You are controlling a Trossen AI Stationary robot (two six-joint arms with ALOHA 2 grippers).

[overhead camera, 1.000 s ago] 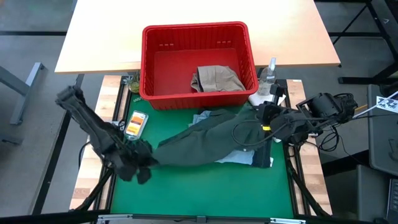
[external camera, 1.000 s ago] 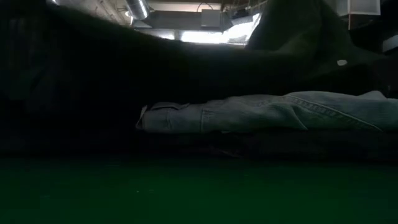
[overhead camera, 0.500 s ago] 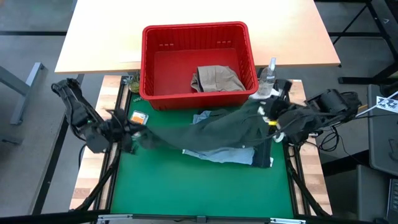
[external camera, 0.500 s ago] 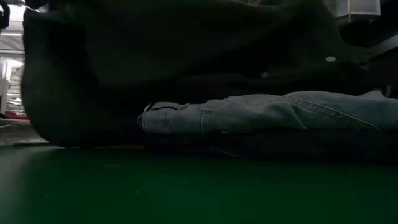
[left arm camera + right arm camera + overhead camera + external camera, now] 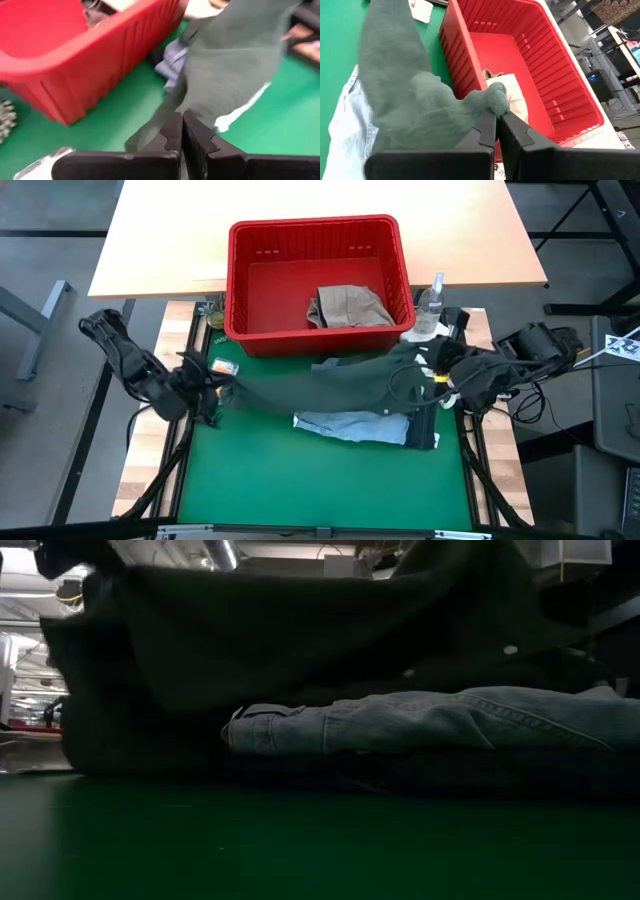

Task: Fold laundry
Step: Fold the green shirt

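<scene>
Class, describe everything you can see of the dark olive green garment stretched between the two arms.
The dark olive green garment is soft, matte cloth, pulled into a long band across the green mat just in front of the red basket. The left gripper pinches one end, the right gripper the other, bunched, both with jaws shut. Its middle sags over the light blue denim; the lower edge hangs to the mat.

The basket (image 5: pixel 318 250) is bright red with ribbed walls. Inside it lies a beige khaki piece (image 5: pixel 347 307). In front of the basket, a dark olive green piece (image 5: pixel 330 385) stretches over light blue denim (image 5: pixel 355 424) on the plain green surface (image 5: pixel 300 480). Behind the basket the surface is pale wood.
</scene>
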